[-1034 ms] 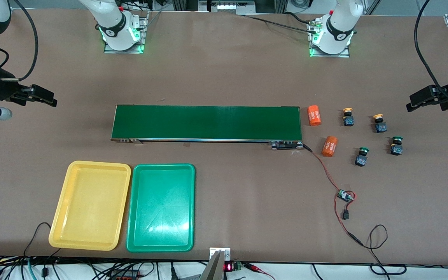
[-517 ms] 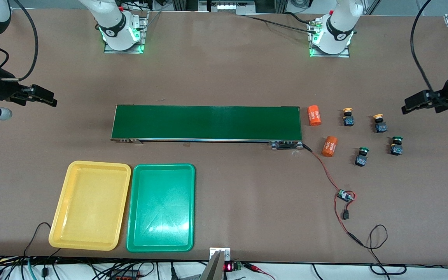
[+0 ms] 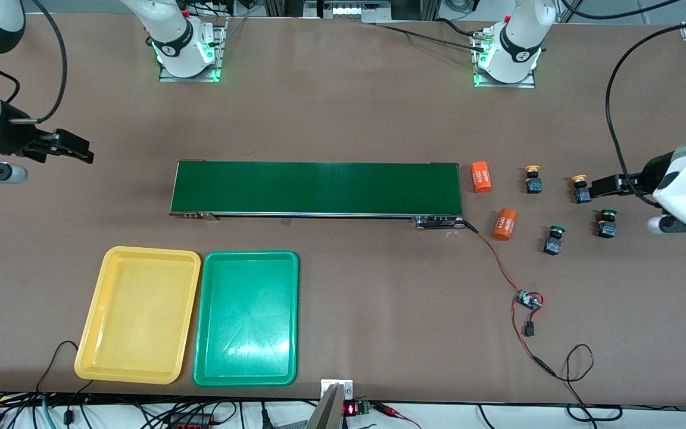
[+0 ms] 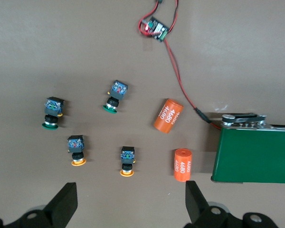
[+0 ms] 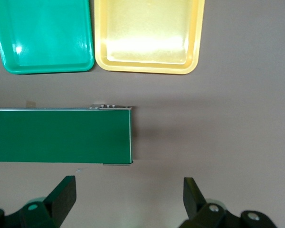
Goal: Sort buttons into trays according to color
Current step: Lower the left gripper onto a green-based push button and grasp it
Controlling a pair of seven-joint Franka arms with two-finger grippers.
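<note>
Left gripper [image 3: 602,186] is seen up over the table at the left arm's end, just beside one yellow-capped button [image 3: 581,189]; its fingers [image 4: 64,204] are spread wide and nothing is held; right gripper [image 3: 78,150] hangs over bare table at the right arm's end, fingers [image 5: 61,197] likewise wide apart and empty. Four buttons are laid loose at the left arm's end: the second yellow-capped button [image 3: 533,179] sits beside the first, closer to the conveyor belt [image 3: 317,187]; a green-capped button [image 3: 606,222] and another green-capped button [image 3: 553,239] are placed nearer the front camera than the yellow pair; all four are apart from one another and none is in a tray. Two orange cylinders [image 3: 481,177] [image 3: 504,224] with white print are found between the belt's end and the buttons. The yellow tray [image 3: 96,333] and green tray [image 3: 209,357] are set side by side, nearly touching, nearer the front camera than the belt, toward the right arm's end; the yellow one is the closer to that end; both are seen with nothing in them. A red and black wire [image 3: 498,262] is run from the belt's end to a small circuit board [image 3: 527,300]. The table [image 3: 379,310] is brown.
</note>
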